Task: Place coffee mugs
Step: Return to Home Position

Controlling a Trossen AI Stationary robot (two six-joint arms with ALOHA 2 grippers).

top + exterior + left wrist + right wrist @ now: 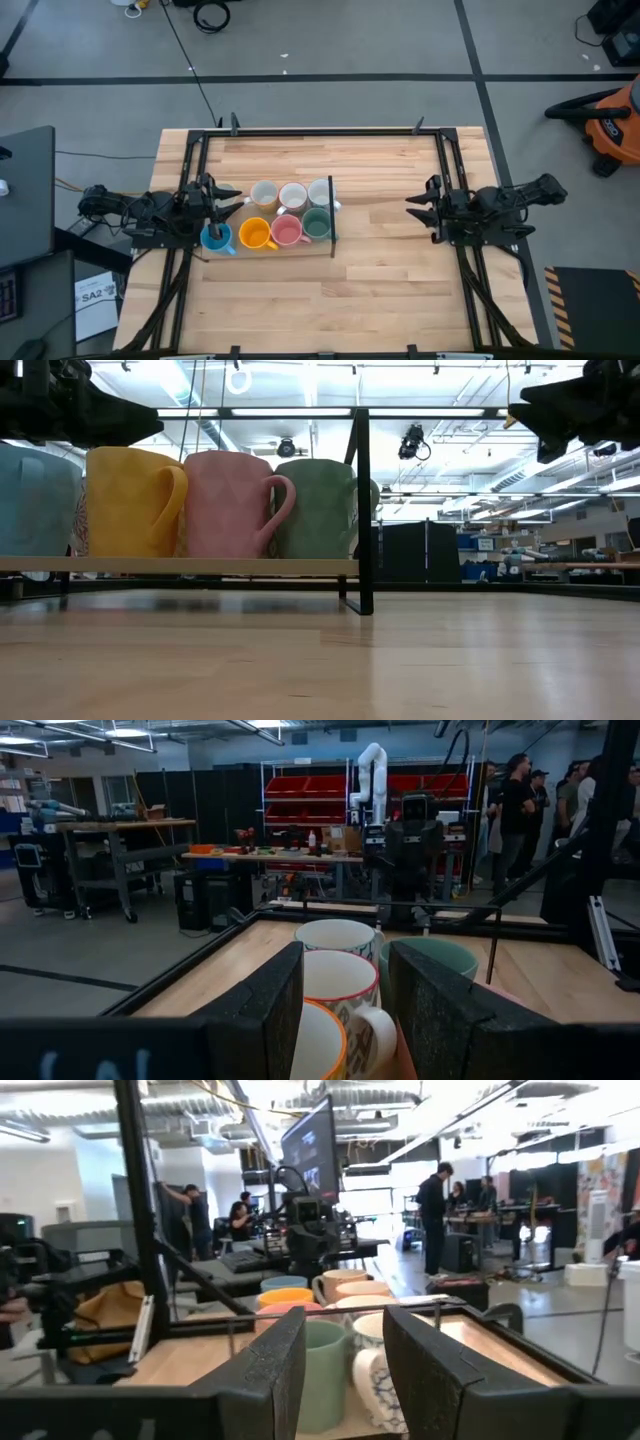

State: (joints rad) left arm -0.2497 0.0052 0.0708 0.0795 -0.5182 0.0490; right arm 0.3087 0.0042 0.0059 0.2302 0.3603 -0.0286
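Observation:
Several mugs stand upright in two rows on a low wooden shelf [262, 254] at the table's left-middle. The near row is blue [215, 237], yellow-orange [255, 234], pink [287, 231] and green [316, 223]. The far row is cream [264, 194], white [293, 196] and pale grey [320, 192]. My left gripper [228, 200] hangs open at the shelf's left end, above the mugs' height [80, 410]. Its wrist view looks along the far row [340, 982] between the fingers. My right gripper [420, 205] is open, well to the right of the shelf, facing the mugs [322, 1370].
A black upright post [362, 510] stands at the shelf's right end. A black frame [330, 131] borders the table's far edge and sides. Bare wood [380, 270] lies between the shelf and my right arm and along the near side. People stand in the room beyond.

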